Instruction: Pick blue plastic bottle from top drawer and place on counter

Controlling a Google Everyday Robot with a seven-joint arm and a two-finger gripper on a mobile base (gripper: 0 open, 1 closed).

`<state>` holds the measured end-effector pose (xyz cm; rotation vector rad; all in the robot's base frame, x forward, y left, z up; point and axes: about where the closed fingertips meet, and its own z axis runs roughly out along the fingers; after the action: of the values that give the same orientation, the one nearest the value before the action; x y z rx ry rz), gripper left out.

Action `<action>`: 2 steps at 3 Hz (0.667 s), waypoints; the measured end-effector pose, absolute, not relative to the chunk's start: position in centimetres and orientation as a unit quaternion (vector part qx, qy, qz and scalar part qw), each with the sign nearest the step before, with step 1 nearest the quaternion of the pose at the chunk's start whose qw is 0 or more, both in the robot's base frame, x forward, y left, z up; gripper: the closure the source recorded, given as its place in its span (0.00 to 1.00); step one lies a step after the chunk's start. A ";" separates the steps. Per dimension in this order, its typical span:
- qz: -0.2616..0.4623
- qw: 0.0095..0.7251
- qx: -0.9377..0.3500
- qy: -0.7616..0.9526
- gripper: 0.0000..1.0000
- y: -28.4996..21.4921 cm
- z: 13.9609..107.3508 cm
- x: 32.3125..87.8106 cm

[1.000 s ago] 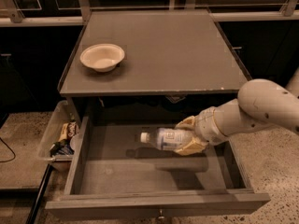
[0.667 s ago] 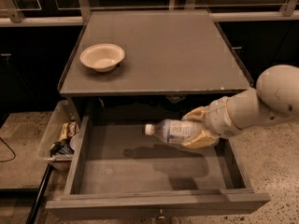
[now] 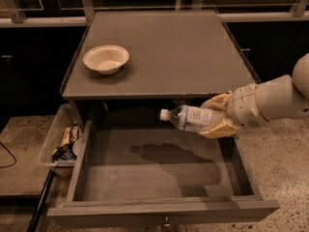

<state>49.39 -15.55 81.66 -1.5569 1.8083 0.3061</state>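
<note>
Arm reaches from the right, claw (image 3: 213,117) gripping the blue plastic bottle (image 3: 187,118).

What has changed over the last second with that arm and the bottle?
The gripper, shut on the blue plastic bottle, has raised it higher above the top drawer and slightly rightward, nearing the counter front edge. The white bowl, the snack bin and the open drawer stayed put.
</note>
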 end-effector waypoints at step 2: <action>0.093 0.382 -0.610 0.688 1.00 -16.0 84.3 52.7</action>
<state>52.72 -15.99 84.35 -1.5571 1.7555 0.2376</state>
